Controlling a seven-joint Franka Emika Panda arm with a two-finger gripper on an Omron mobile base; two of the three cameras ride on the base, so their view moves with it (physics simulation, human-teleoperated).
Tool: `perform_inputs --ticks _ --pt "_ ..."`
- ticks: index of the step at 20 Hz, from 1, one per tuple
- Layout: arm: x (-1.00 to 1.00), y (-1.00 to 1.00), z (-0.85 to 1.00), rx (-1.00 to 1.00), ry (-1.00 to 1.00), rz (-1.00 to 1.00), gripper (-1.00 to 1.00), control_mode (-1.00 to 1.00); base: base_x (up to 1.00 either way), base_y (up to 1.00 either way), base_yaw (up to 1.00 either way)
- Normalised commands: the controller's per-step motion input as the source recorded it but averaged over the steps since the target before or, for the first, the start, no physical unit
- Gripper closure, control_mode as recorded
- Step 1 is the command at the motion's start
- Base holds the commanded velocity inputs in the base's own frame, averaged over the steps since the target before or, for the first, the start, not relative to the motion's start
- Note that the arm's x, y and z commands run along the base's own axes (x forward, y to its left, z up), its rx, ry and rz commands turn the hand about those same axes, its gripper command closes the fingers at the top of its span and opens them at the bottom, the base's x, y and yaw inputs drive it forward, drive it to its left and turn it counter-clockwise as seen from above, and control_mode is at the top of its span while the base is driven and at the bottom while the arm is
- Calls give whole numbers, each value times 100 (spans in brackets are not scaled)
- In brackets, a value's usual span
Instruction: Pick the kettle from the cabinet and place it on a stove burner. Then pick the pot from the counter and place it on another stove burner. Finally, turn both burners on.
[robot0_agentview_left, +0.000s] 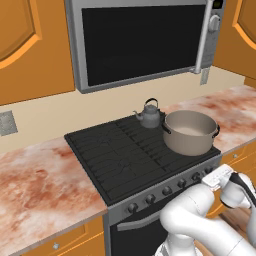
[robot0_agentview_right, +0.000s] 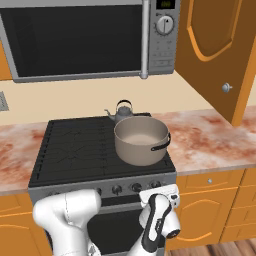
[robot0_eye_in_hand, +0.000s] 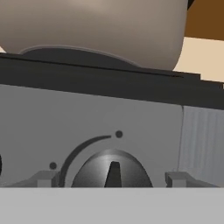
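Grey-beige pot (robot0_agentview_left: 190, 133) is sitting on the front right burner (robot0_agentview_right: 145, 159) of the stove (robot0_agentview_left: 120, 155), at about 4 o'clock on the cooktop. Kettle (robot0_agentview_left: 149, 115) is standing on the back burner just behind it, at about 1 o'clock, spout pointing left. Both are close together, whether touching cannot be told. Arm is reaching low in front of the steel panel, and the gripper (robot0_eye_in_hand: 113, 179) is facing a dark knob (robot0_eye_in_hand: 112, 170) near the panel's right end. Its fingers (robot0_eye_in_hand: 43, 178) are standing spread on either side of the knob, released, gripping nothing. Counter (robot0_agentview_left: 45, 185) is flanking the stove on both sides.
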Motion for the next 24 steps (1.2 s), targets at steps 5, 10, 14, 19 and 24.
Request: perform_inputs --ticks 5,10,14,19,24 --pt "8 1 0 0 0 0 100 -100 0 0 0" --pt "0 0 0 0 0 0 100 -100 0 0 0" --pt "-1 0 0 -10 -1 0 100 -100 0 0 0" --pt "-8 0 0 -28 -2 0 100 -100 0 0 0" --pt "-7 0 0 -35 0 0 100 -100 0 0 0"
